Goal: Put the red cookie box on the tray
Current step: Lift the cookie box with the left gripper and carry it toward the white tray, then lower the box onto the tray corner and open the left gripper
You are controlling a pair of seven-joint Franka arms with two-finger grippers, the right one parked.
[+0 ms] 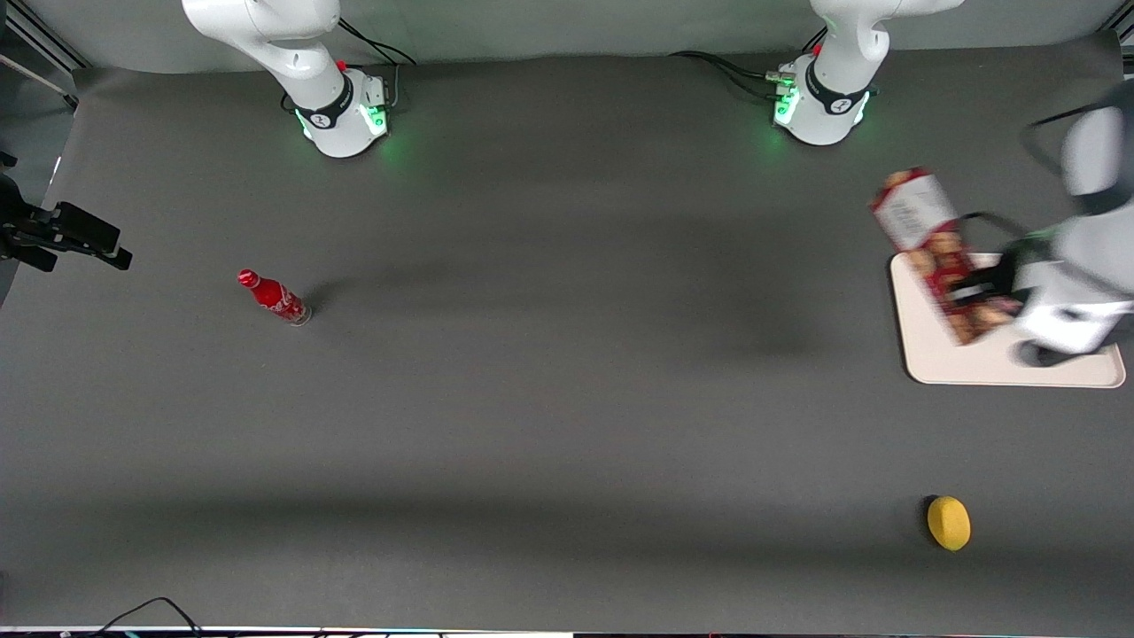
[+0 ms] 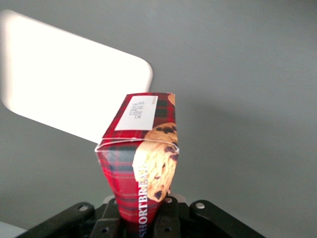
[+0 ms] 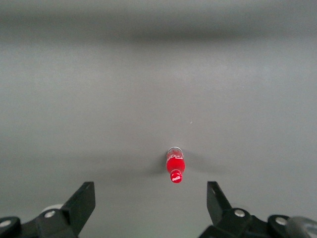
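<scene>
The gripper [image 1: 983, 288] hangs above the tray [image 1: 974, 368] at the working arm's end of the worktop [image 1: 567, 399]; its jaws are clamped on one end of the red cookie box [image 1: 939, 252], which juts out tilted in the air, label end leading; gripping the end probably lets the box be laid down lengthwise; part of the box overhangs the tray's rim; the lemon [image 1: 948, 523] and small red bottle [image 1: 275, 298] sit well apart.

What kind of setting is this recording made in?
Probably a robotics lab bench: two arm bases bolted to a grey-matted table, with scattered props. The hand holds the red cookie box over the tray; bottle and lemon lie apart.
</scene>
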